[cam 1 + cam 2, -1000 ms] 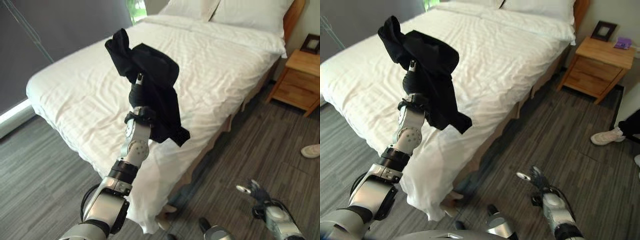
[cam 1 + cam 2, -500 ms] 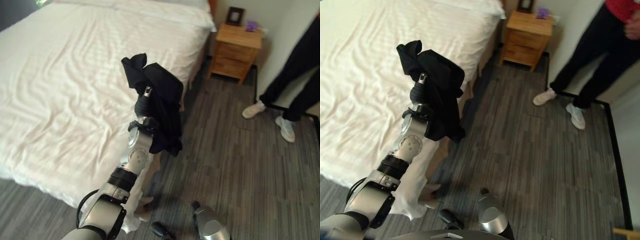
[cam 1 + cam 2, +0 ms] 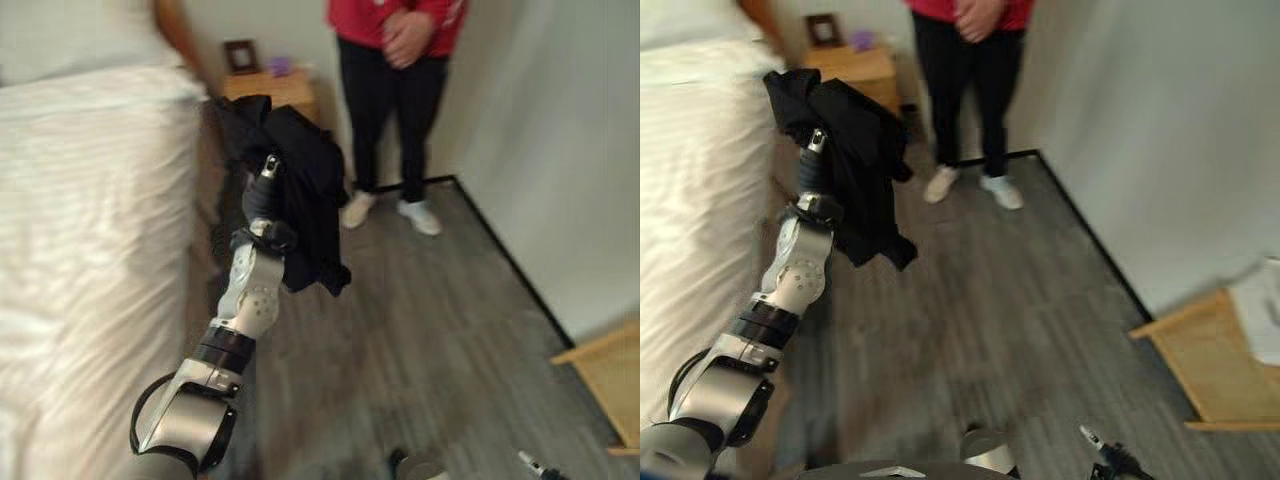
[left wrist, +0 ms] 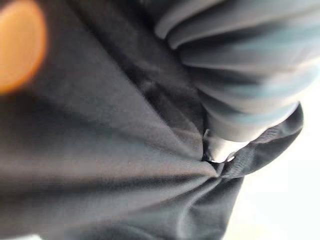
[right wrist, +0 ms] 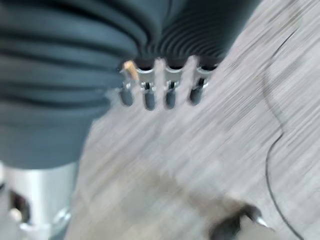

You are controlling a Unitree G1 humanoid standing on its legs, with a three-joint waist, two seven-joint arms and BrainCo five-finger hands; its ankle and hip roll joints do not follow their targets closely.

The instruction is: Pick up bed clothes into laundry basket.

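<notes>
Black cloth (image 3: 300,185) drapes over the left hand (image 3: 262,190) and hides most of it; one silver-tipped finger shows against the folds, and in the left wrist view the fabric bunches tight against the hand, so the fingers look curled into the garment, holding it as a loose bundle with a tail hanging below the wrist. The right hand (image 5: 160,92) hangs low over the grey wood floor (image 3: 970,330), its fingers in a straight, relaxed row with nothing in them.

Taking the bed (image 3: 90,250) as the landmark: the garment is lifted clear of the mattress, just off the bed's side edge and above the floor. Beyond the bed's head end stands a wooden nightstand (image 3: 855,65), and next to that a person in a red top and dark trousers (image 3: 390,90), well away from the bed's edge. Far across the floor from the bed, near the wall, lies the corner of a light wooden piece (image 3: 1210,360); I cannot tell what it is. The laundry basket is not among the things I can make out.

The step in hand seems to be the carry. To do it well, the left hand should keep its grip firm while the body turns, hold the bundle high enough that the hanging tail clears the floor and the bed's edge, and let go only once the cloth hangs squarely above the basket's opening. Swinging wide of the person is sensible.
</notes>
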